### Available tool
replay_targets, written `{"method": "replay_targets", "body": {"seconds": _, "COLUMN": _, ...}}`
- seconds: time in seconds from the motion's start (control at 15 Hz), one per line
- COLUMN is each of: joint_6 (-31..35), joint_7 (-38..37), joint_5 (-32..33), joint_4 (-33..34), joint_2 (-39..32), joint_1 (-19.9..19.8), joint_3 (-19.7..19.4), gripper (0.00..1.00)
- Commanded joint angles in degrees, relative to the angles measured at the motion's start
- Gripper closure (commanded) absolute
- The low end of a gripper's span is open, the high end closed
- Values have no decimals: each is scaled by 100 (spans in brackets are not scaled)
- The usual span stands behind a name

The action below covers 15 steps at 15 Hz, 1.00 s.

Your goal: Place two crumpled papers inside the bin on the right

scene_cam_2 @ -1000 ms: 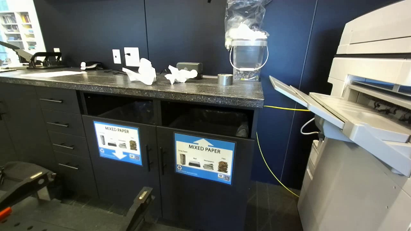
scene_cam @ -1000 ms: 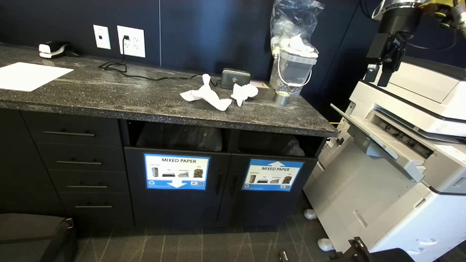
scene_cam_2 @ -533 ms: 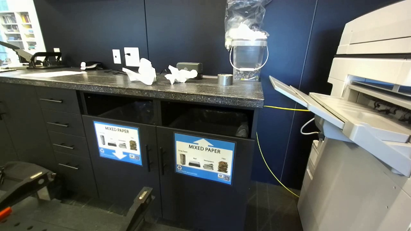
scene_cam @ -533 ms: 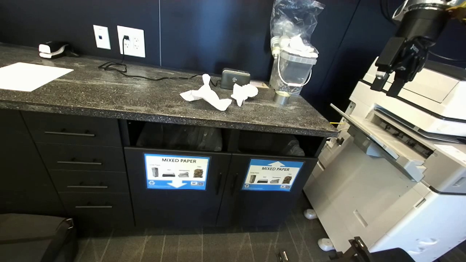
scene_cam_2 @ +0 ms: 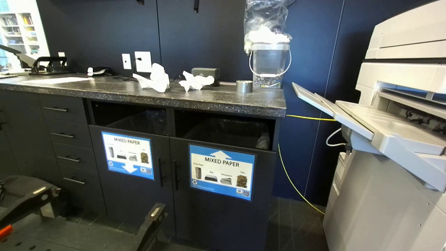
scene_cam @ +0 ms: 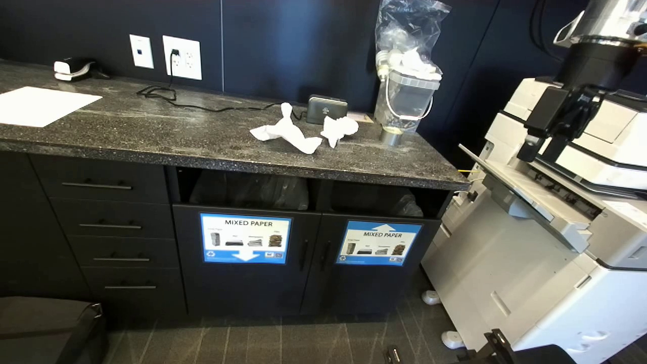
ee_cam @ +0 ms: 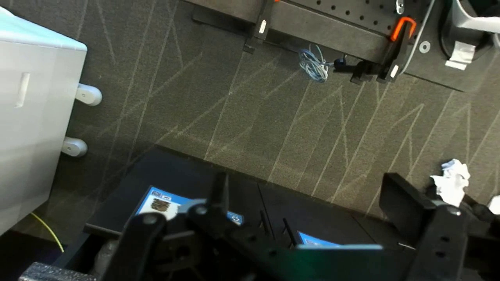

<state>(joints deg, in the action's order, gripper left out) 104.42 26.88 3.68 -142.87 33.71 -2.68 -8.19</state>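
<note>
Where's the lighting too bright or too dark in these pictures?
In both exterior views, the right-hand bin sits mostly in shadow; in an exterior view, the bookshelf looks washed out; in the wrist view, the black gripper partly blends into the dark cabinet.

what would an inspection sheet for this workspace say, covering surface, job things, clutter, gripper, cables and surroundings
Surface: dark speckled countertop, reflecting light in places.
Job's things: larger crumpled paper and smaller crumpled paper lie apart on the countertop; right bin shows through the opening above the right-hand MIXED PAPER door.
Clutter: tape roll, flat white sheet, dark boxy device, plastic bucket with clear plastic bag rising above it.
Gripper: jaws open, nothing held.
Cables: black cord plugged into wall outlet; yellow cable by the office copier; coiled cable in the wrist view.
Surroundings: copier right of the countertop, dark patterned carpet below; white crumpled material in the wrist view, resting place unclear.
</note>
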Motion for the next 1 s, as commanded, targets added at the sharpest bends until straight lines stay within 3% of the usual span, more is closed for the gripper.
{"method": "replay_targets", "body": {"seconds": 0.0, "joint_6": 402, "joint_7": -284, "joint_5": 345, "joint_4": -424, "joint_2": 271, "joint_1": 86, "joint_3": 181, "gripper": 0}}
{"method": "replay_targets", "body": {"seconds": 0.73, "joint_6": 921, "joint_7": -848, "joint_5": 544, "joint_4": -799, "joint_2": 313, "joint_1": 125, "joint_3": 353, "gripper": 0}}
{"method": "replay_targets", "body": {"seconds": 0.93, "joint_6": 709, "joint_7": -677, "joint_5": 454, "joint_4": -630, "joint_2": 85, "joint_1": 172, "joint_3": 251, "gripper": 0}}
